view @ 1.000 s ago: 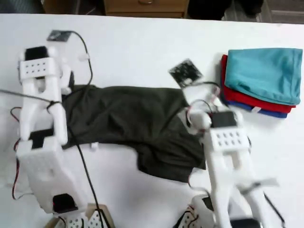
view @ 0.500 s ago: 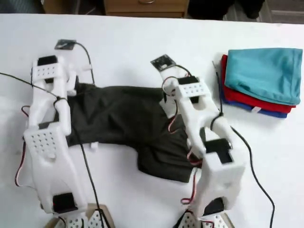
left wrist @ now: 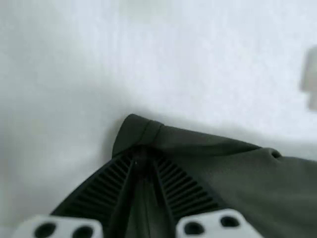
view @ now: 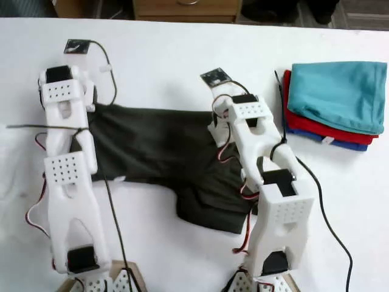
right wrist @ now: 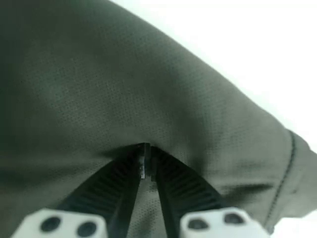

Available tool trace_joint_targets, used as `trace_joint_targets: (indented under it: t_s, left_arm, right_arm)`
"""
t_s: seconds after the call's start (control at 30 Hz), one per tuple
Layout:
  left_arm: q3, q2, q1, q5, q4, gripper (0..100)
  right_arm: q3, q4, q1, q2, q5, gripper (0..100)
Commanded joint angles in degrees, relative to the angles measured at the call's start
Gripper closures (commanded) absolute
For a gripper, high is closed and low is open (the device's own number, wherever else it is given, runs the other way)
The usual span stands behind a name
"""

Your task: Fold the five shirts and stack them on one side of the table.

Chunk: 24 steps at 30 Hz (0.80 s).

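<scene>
You've got four shirts in sight: one dark shirt (view: 152, 146) loose, and three folded in a stack (view: 331, 106).

- Stack order: teal shirt (view: 337, 94) on top, red shirt (view: 304, 125) under it, blue shirt (view: 346, 145) at the bottom. It sits at the right edge of the tabletop (view: 170, 67), apart from the dark shirt.
- The dark shirt lies flat across the middle of the tabletop, long side running left to right. One rumpled flap hangs toward the near edge.
- Two arms, two grippers, both clenched on that shirt.
- Your left gripper (left wrist: 141, 158) pinches a folded corner of the dark shirt (left wrist: 223, 168), with bare tabletop (left wrist: 148, 49) just past it.
- Your right gripper (right wrist: 146, 161) is clamped on a ridge of the dark shirt (right wrist: 99, 74), and the cloth bunches up at the tips.

In the way:
- The left arm (view: 67, 170) lies over the shirt's left end, so that edge is hidden from the high view.
- The right arm (view: 273, 201) lies over the shirt's right end, between the shirt and the stack.
- A black cable (view: 110, 207) from the left arm crosses the shirt's near-left edge.
- A second black cable (view: 325, 213) trails on the tabletop beside the right arm.

A wooden cabinet (view: 185, 7) stands past the far edge of the tabletop.
</scene>
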<state>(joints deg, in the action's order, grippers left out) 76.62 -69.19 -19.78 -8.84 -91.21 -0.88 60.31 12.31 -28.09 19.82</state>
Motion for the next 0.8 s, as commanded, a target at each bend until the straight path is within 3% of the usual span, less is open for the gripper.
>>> trace_joint_targets:
  t_s: [0.0,0.17,0.33,0.77]
  left_arm:
    - [11.30,1.05,0.09,0.97,-7.82,97]
    - [15.16,1.14,-0.09,-1.76,-11.34,97]
    - [7.69,3.25,-2.55,-1.67,-11.52,97]
    - [-60.62,44.84,-2.73,-2.81,-9.23,97]
  right_arm:
    - [1.76,-0.92,-2.24,2.07,0.00,97.9]
    - [1.58,-0.57,-2.07,5.58,-0.44,97.9]
    - [1.49,2.24,-1.89,9.54,-0.44,97.9]
    - [1.41,9.89,-1.89,16.84,0.00,97.8]
